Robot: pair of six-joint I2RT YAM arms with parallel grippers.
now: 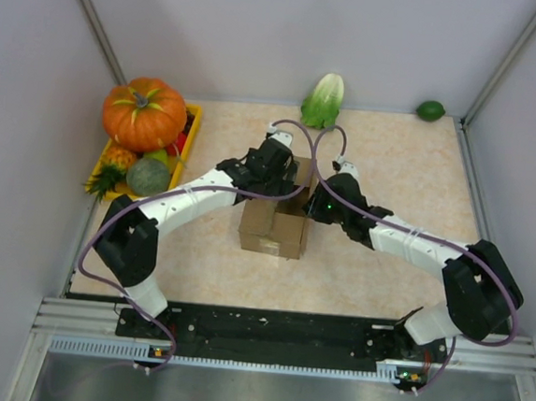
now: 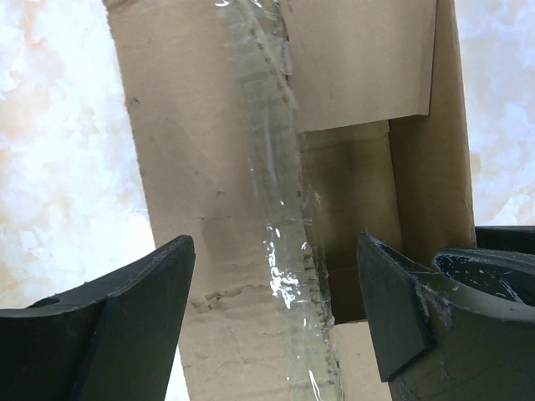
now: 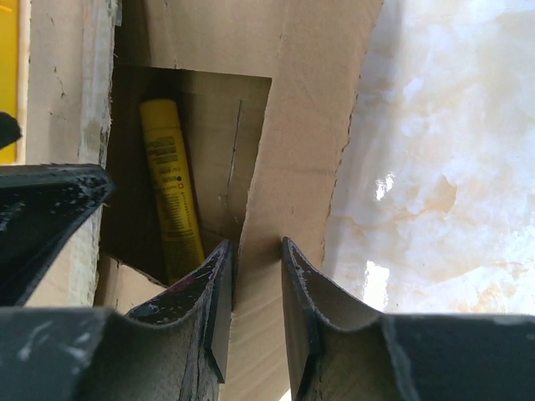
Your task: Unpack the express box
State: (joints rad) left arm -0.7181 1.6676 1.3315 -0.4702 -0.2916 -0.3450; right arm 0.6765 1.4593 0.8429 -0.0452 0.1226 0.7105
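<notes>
Top external puts the box (image 1: 273,229) in the middle of the table (image 1: 410,185). My left gripper (image 2: 276,251) hangs spread wide over the box's taped seam (image 2: 267,167). My right gripper (image 3: 255,246) straddles a flap (image 3: 309,125) at the box's opening, with a yellow tube (image 3: 171,192) inside.

White-shelled left arm (image 1: 193,199) and right arm (image 1: 414,243), black joints. Purple cable (image 1: 298,125) loops along each. Green light (image 1: 327,207) at right wrist. On left gripper (image 2: 276,241): matte black wedge fingers (image 2: 125,326), scuffed.
</notes>
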